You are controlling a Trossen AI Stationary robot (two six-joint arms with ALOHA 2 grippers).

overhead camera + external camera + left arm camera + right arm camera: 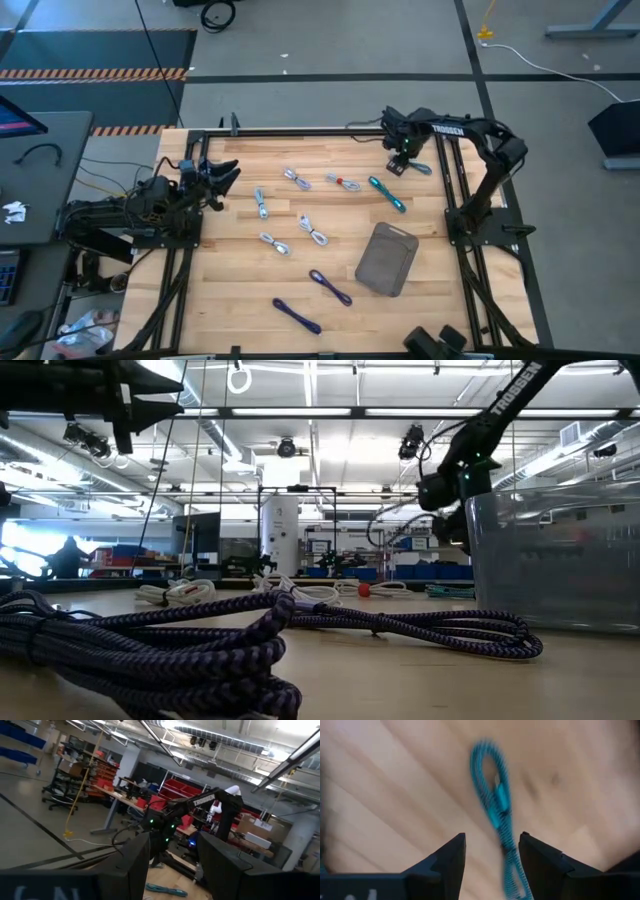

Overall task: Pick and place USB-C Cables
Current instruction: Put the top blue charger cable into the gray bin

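Barely started, by the look of it: grey translucent rectangular tray [385, 262] held no cable, small coiled teal, white and purple USB-C cables [312, 231] lay scattered on wooden table [230, 300]. Right gripper [491, 851] hovered open, straddling teal cable [496, 805] at far right corner, nothing gripped; left gripper [228, 173] open, parked at left edge.

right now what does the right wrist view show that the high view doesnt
Only the right wrist view shows the right gripper close up: its dark fingers stand apart, with the teal coiled cable bundle on the table running down between them.

Only the high view shows the whole wooden table, the grey translucent tray, the dark blue-purple bundles, the white bundles and the left gripper waiting at the table's left edge.

Both show the right gripper and that teal bundle.
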